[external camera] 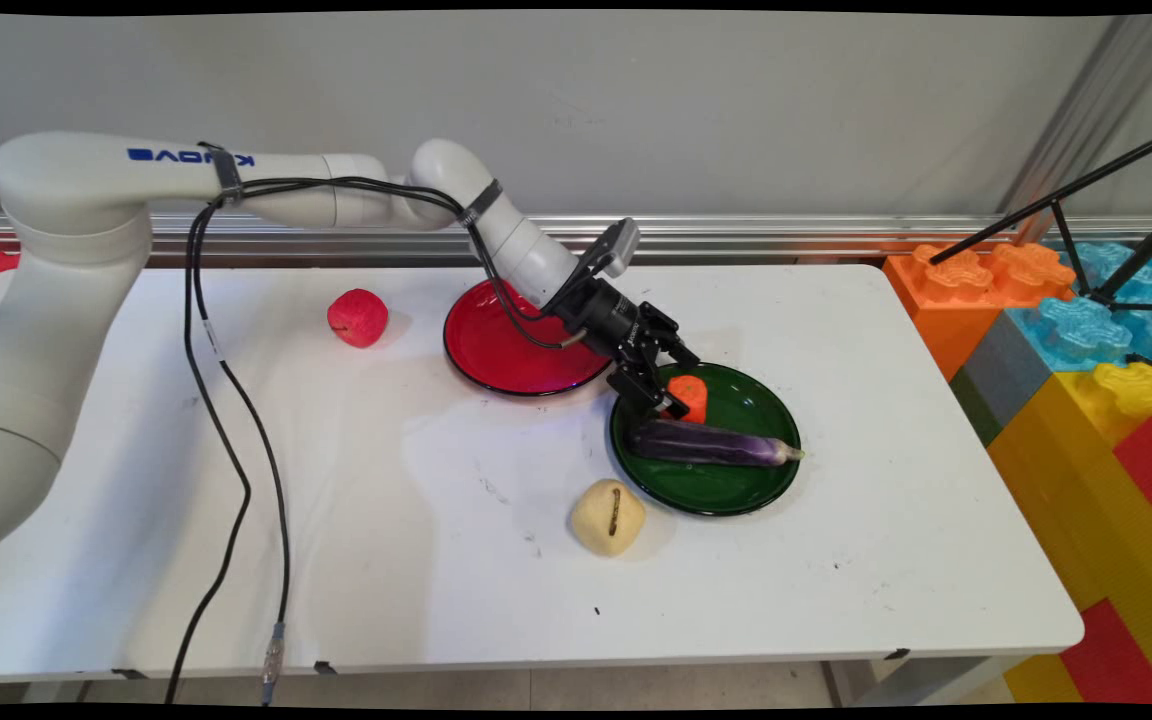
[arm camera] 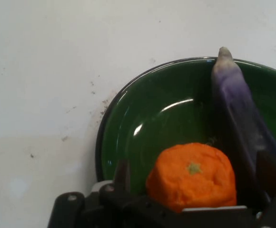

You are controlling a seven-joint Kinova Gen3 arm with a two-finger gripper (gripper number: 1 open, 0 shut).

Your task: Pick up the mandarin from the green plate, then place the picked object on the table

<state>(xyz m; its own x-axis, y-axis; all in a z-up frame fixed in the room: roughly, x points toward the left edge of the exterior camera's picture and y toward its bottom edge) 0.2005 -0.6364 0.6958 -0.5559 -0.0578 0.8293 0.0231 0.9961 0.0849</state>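
I am seeing the pincer [external camera: 674,396] sitting over the green plate [external camera: 736,490], fingers apart around the orange fruit [arm camera: 192,175] | not squeezing it | purple eggplant [external camera: 711,443] lying on the green plate beside the fruit | red plate [external camera: 496,350] just behind the green plate | yellow fruit [external camera: 608,516] on the table [external camera: 436,560] in front.

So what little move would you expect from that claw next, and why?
Probably a small squeeze. The gripper is down in the green plate, and its open fingers stand either side of the orange with gaps left. The eggplant lies close alongside one finger, so a sideways shift looks likely to bump it; shutting in place seems safer.
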